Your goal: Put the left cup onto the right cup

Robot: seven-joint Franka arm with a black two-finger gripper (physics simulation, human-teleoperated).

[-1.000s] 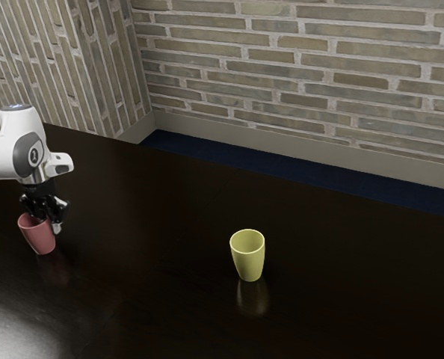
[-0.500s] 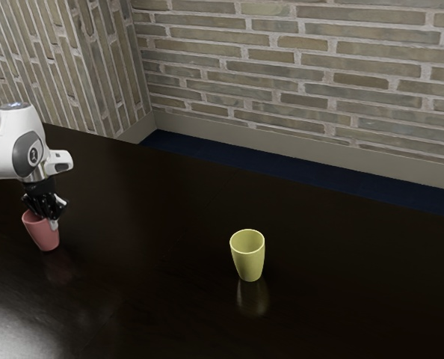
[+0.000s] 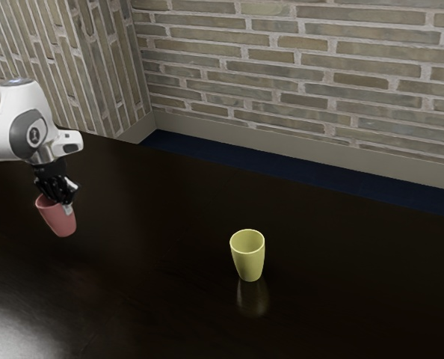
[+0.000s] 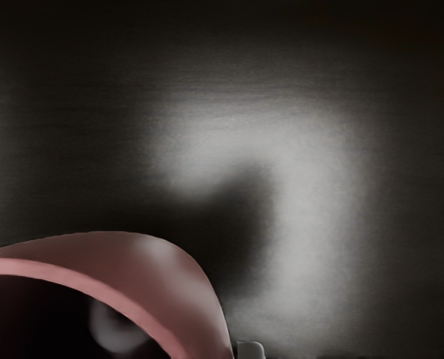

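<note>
1. The gripper (image 3: 62,202) has its black jaws pressed onto the rim of the pink cup (image 3: 55,219). They pinch the cup's wall between them, with the fingers reaching down from above.
2. In the exterior view the pink cup hangs just under the jaws, at about 6 o'clock from them. It sits slightly tilted rather than upright.
3. In the wrist view, the pink cup's (image 4: 143,280) curved rim and dark inside sit just under the hand. Beyond it lies the table (image 4: 72,112), where a pale patch of glare spreads on the dark surface.
4. The white arm (image 3: 16,134) sits at about 11 o'clock from the gripper and comes in from the exterior view's left edge.
5. The yellow-green cup (image 3: 247,255) stands upright on the table with its mouth open upward. It is well apart from the pink cup, between 3 and 4 o'clock from it in the exterior view. A faint reflection of it shows on the table at its 6 o'clock.
6. The pink cup is not on the yellow-green cup, and bare dark glossy table lies between the two.
7. At 12 o'clock from the cups, past the table's far edge, runs a blue floor strip (image 3: 297,170). The brick wall (image 3: 297,67) rises behind it and turns a corner at about 1 o'clock from the gripper.
</note>
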